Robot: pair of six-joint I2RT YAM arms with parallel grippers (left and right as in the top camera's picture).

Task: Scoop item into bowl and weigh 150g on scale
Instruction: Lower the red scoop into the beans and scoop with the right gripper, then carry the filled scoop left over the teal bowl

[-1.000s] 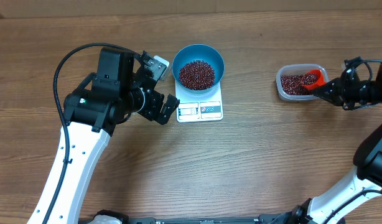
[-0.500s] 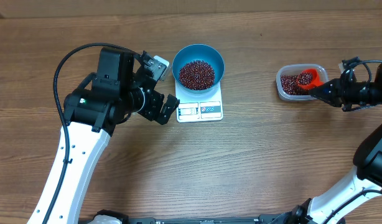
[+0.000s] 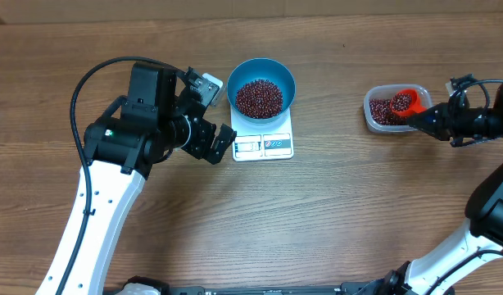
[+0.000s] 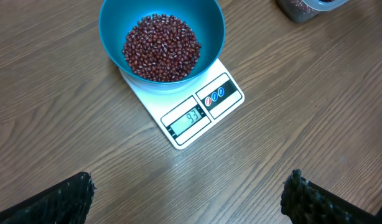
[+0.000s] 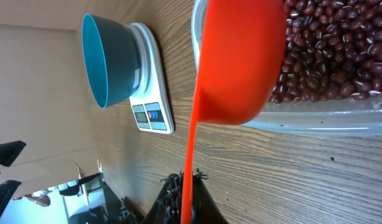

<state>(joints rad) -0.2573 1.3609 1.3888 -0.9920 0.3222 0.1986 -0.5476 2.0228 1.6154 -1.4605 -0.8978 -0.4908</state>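
The blue bowl (image 3: 261, 82) stands on the white scale (image 3: 265, 145) and holds a heap of dark red-brown beans (image 3: 259, 97). In the left wrist view the bowl (image 4: 209, 25) and the scale (image 4: 223, 93) lie ahead, and the display (image 4: 192, 117) reads 93. My left gripper (image 3: 217, 116) hovers open just left of the scale, with nothing between its fingers (image 4: 73, 196). My right gripper (image 3: 436, 121) is shut on the handle (image 5: 190, 168) of the red-orange scoop (image 3: 405, 102). The scoop holds some beans and sits over the clear tub (image 3: 374, 113).
The clear tub (image 5: 315, 121) at the right still carries many beans (image 5: 334, 56). The right wrist view shows the bowl (image 5: 104, 59) and the scale (image 5: 155, 93) farther along the wooden table (image 3: 333, 205). The left arm's black cable (image 3: 88, 82) loops at the left.
The scoop has turned from a tilted dig in the tub to level and shifted slightly left, with beans now in it. The left arm has not moved.
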